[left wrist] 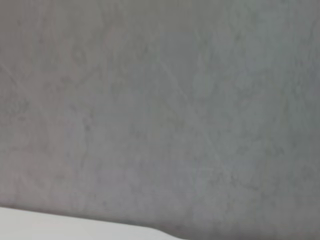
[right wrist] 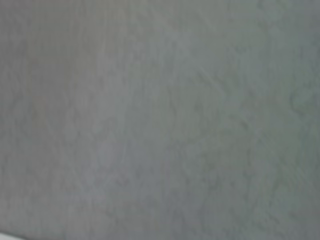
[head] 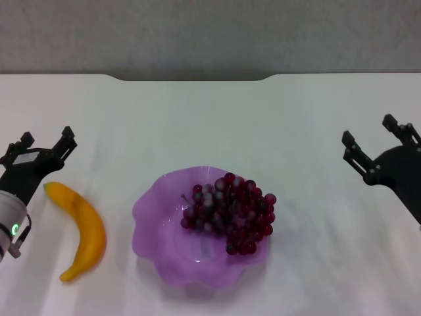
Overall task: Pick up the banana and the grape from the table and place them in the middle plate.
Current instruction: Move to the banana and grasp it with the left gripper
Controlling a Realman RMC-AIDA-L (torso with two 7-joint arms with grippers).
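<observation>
**Inspector:** Status of the task items?

**Assistant:** The grape [head: 229,212] bunch lies inside the middle plate [head: 152,212], toward the plate's right half. The banana [head: 82,232] is outside it, flat on the counter [head: 197,118], on the robot's left and just beside the plate's scalloped rim but not touching it. By my reading, one item is placed and one remains.

**Inspector:** Grippers?

**Assistant:** The left gripper [head: 45,146] sits near the counter's left edge, its jaws apart and holding nothing. The right gripper [head: 375,139] is well off to the right, jaws likewise apart and empty. Both wrist views show only grey wall and a sliver of counter, so they add nothing here.

**Inspector:** What does the next move turn on?

**Assistant:** The banana's upper end lies just below and inboard of the left gripper, close to its wrist. Its long axis runs from that end toward the robot, bowing outward toward the plate. The left arm is plainly nearer; the plate stands between the banana and the right arm. I judge the left jaws should close across the curve near mid-length.
</observation>
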